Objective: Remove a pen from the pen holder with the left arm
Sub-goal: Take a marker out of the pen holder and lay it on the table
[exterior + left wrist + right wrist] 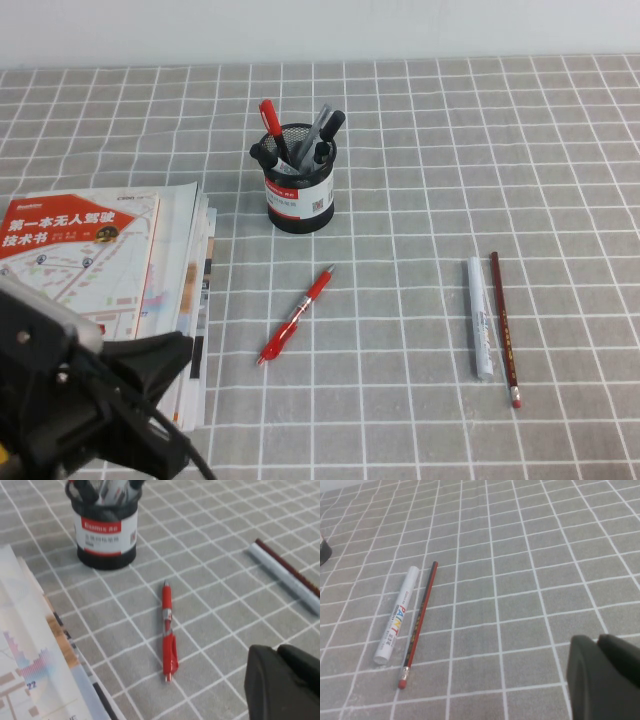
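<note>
Though barely in view, left gripper [178, 352] beside booklets [100, 250], right gripper [598, 644] near pencil [420, 615].

A pen [296, 316] before the pen holder [300, 195] — booklets [100, 250] left, marker [480, 318] right.

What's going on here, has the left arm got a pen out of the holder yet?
The left gripper is shut and empty, over the table beside the booklets. A red pen lies loose on the cloth in front of the pen holder, which holds several other pens. The right gripper hovers apart, near a white marker and pencil, touching nothing.
</note>
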{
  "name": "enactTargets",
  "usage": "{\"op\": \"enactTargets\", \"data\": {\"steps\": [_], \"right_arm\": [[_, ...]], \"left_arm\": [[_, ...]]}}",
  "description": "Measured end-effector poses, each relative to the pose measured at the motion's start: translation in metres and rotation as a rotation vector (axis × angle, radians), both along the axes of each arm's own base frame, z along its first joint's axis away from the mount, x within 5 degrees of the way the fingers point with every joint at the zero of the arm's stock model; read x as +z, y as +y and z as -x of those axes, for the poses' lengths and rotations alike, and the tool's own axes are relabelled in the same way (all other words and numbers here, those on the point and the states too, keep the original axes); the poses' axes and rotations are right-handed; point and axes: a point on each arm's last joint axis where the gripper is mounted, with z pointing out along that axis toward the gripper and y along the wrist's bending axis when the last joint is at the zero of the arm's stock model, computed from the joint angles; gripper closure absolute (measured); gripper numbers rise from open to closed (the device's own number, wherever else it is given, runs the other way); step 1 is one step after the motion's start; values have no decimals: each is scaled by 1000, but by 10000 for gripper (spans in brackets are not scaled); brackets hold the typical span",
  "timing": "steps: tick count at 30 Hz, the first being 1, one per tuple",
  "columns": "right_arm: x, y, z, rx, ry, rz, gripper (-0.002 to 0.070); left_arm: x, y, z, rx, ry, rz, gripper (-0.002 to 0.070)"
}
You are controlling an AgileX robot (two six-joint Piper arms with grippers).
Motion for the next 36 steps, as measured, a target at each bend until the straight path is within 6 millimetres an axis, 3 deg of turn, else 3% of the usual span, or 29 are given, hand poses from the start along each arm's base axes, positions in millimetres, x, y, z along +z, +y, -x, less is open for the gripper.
{"op": "enactTargets", "data": {"steps": [11,16,20,27,36], "right_arm": [[0,0,0,0,0,0,689],[0,0,0,0,0,0,689],[0,0,0,0,0,0,689],[0,0,0,0,0,0,689],[0,0,0,0,0,0,689]], "left_arm": [[-21,-2,-4,-38,50,-136,675],[-19,10,11,-51,-32,-140,675],[-30,23,22,-22,-67,-142,675],[-56,50,39,106,-106,-161,675],[-59,73,54,294,-274,-172,675]]}}
